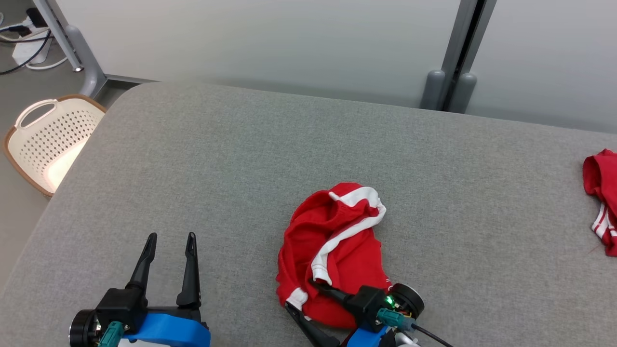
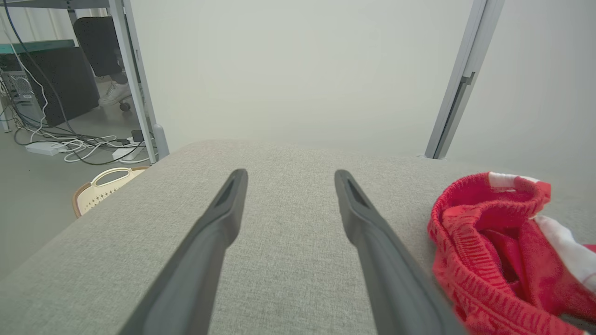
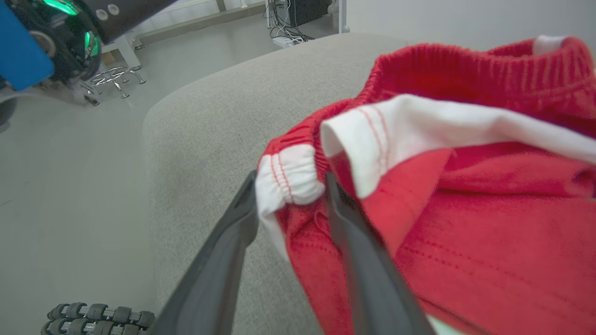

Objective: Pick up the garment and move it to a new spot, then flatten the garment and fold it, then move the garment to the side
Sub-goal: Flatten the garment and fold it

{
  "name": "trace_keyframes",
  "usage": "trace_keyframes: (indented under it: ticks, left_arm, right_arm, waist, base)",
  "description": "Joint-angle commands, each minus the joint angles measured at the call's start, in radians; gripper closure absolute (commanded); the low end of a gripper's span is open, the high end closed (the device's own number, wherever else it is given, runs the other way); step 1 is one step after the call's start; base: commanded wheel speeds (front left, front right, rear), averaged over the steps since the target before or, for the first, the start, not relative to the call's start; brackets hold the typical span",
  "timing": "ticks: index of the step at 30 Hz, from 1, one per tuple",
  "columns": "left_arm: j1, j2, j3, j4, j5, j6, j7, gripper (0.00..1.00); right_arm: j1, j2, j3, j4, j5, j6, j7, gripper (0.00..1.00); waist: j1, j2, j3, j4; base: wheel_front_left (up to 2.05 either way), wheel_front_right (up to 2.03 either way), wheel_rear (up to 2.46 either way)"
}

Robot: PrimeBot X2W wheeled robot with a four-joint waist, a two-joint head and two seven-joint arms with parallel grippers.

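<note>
A crumpled red garment (image 1: 337, 241) with white stripes lies on the grey padded table (image 1: 231, 159), near its front edge. My right gripper (image 1: 300, 294) is at the garment's near-left hem. In the right wrist view the fingers of the right gripper (image 3: 289, 181) stand apart, with the white elastic cuff of the garment (image 3: 465, 223) bunched between their tips. My left gripper (image 1: 171, 236) rests open over bare table, left of the garment. The left wrist view shows the left gripper (image 2: 291, 176) with nothing between its fingers and the garment (image 2: 489, 251) to its right.
A second red and white garment (image 1: 602, 193) lies at the table's right edge. A cream perforated basket (image 1: 48, 140) stands on the floor beyond the table's left corner. Cables and a power strip (image 2: 46, 148) lie on the floor further left. A pale wall runs behind the table.
</note>
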Motion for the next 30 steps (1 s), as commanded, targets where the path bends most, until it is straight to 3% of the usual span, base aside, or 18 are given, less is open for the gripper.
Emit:
trace_keyframes:
  ticks: [1, 6, 21, 25, 30]
  left_arm:
    - [0.005, -0.001, 0.001, 0.001, -0.004, 0.006, -0.005, 0.00]
    - [0.015, 0.000, 0.005, -0.001, 0.009, 0.008, -0.005, 0.00]
    - [0.056, -0.001, 0.032, -0.014, 0.032, 0.000, -0.005, 0.00]
    - [0.060, 0.000, 0.034, -0.015, 0.037, -0.001, -0.005, 0.00]
    - [0.057, 0.000, 0.030, -0.016, 0.041, -0.002, -0.005, 0.00]
  right_arm:
    - [-0.011, -0.001, -0.006, -0.011, 0.004, 0.000, 0.000, 0.00]
    - [0.033, 0.000, -0.069, -0.070, -0.040, 0.000, 0.000, 0.00]
    - [0.259, -0.047, -0.412, -0.269, -0.169, 0.000, 0.000, 0.00]
    - [0.289, -0.037, -0.432, -0.299, -0.189, 0.000, 0.000, 0.00]
    - [0.254, -0.023, -0.379, -0.305, -0.200, 0.000, 0.000, 0.00]
  waist:
    - [0.0000, 0.0000, -0.007, -0.011]
    - [0.0000, 0.0000, -0.026, -0.039]
    - [0.0000, 0.0000, -0.061, -0.074]
    - [0.0000, 0.0000, -0.063, -0.075]
    - [0.0000, 0.0000, -0.061, -0.071]
  base:
    - [0.00, 0.00, 0.00]
    - [0.00, 0.00, 0.00]
    - [0.00, 0.00, 0.00]
    - [0.00, 0.00, 0.00]
    - [0.00, 0.00, 0.00]
